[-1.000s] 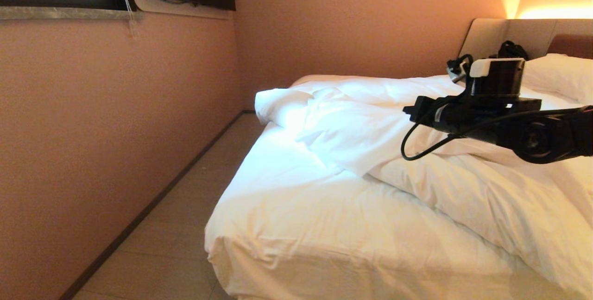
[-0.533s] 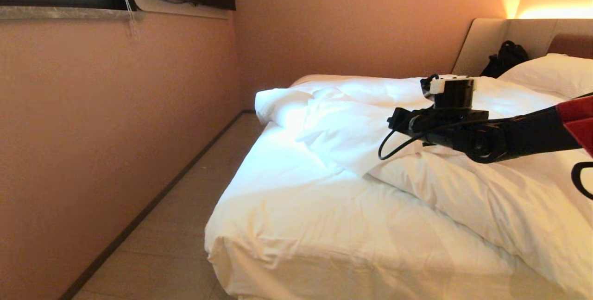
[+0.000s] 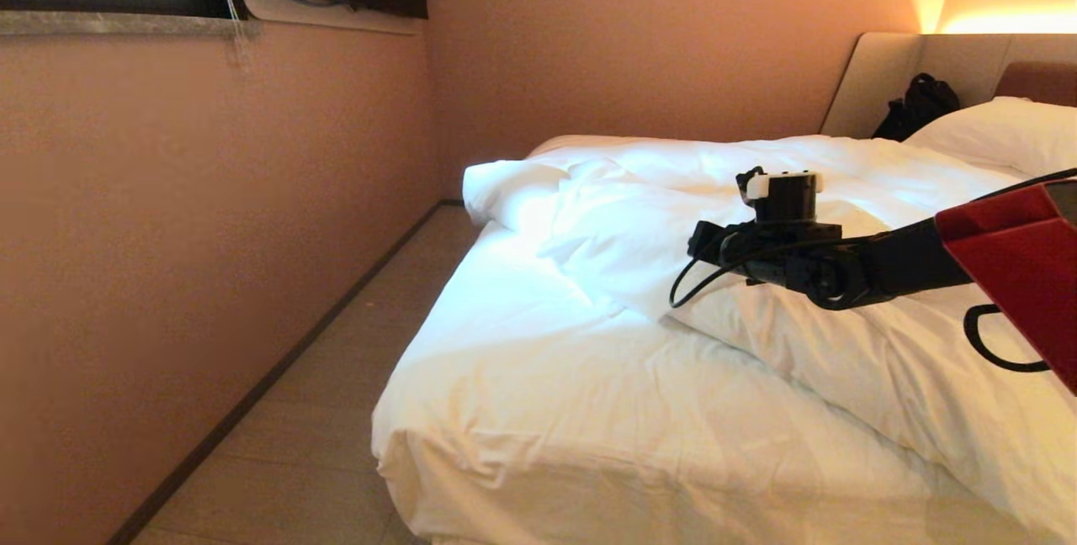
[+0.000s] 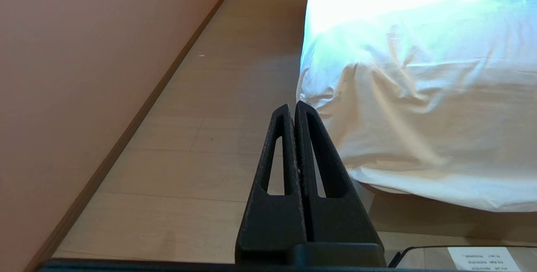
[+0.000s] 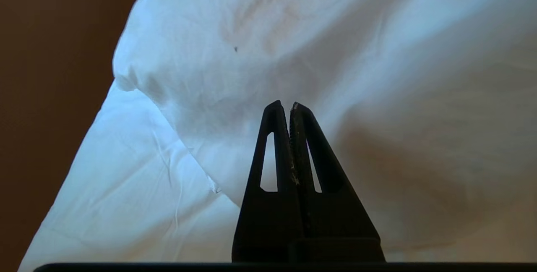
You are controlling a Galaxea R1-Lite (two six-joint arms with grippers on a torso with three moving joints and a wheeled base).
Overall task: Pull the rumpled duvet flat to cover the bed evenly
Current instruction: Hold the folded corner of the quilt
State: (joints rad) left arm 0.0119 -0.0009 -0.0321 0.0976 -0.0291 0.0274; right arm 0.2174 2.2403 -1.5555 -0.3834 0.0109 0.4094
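- The duvet (image 3: 757, 217) is seen in the middle and right part of the head view. It is white, thick and puffy, with many wrinkles.
- It is bunched toward the upper right, and a folded corner (image 3: 505, 187) is turned over near the centre of the frame.
- Its lower edge runs as a diagonal from the centre down to the lower right border.
- The bed (image 3: 538, 410) is low and wide. Its white sheet is left uncovered in the lower centre of the frame.
- A padded beige headboard (image 3: 883, 74) is seen at the upper right.
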